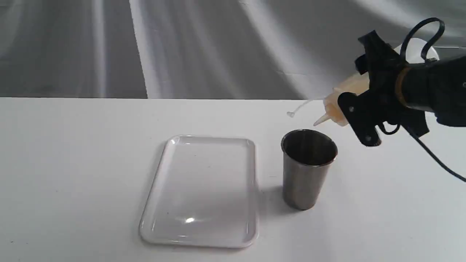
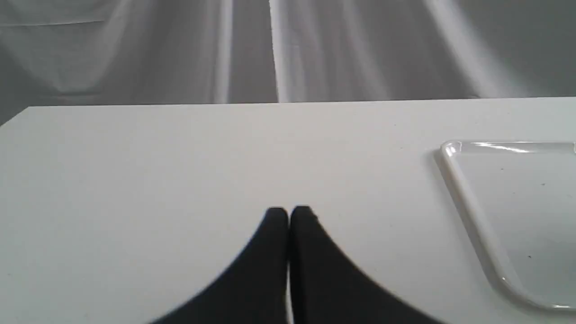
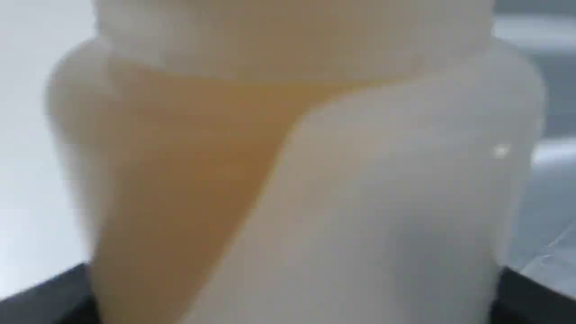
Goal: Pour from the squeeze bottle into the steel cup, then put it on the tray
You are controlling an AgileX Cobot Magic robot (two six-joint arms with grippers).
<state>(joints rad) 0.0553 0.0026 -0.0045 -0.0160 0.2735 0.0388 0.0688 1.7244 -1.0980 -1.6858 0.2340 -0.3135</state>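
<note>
Squeeze bottle [image 3: 288, 180] aslant, pinched between right jaws, nozzle [image 1: 321, 120] above steel cup [image 1: 308, 171]; left jaws pressed together.

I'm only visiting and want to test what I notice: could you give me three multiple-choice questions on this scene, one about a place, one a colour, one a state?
1. In the exterior view, where does the brushed grey steel cup stand relative to the flat white plastic tray?
A. On it
B. Beside it, to its right
C. Beside it, to its left

2. What colour is the liquid in the translucent frosted squeeze bottle?
A. Amber-orange
B. Blue
C. Green

3. How does the right gripper hold that bottle?
A. Upright
B. Tilted, nozzle slanting down toward the cup
C. Flat on the tray

Answers: B, the cup stands apart from the tray, off its right edge; A, the right wrist view shows amber liquid; B, the nozzle points down near the cup's rim.
</note>
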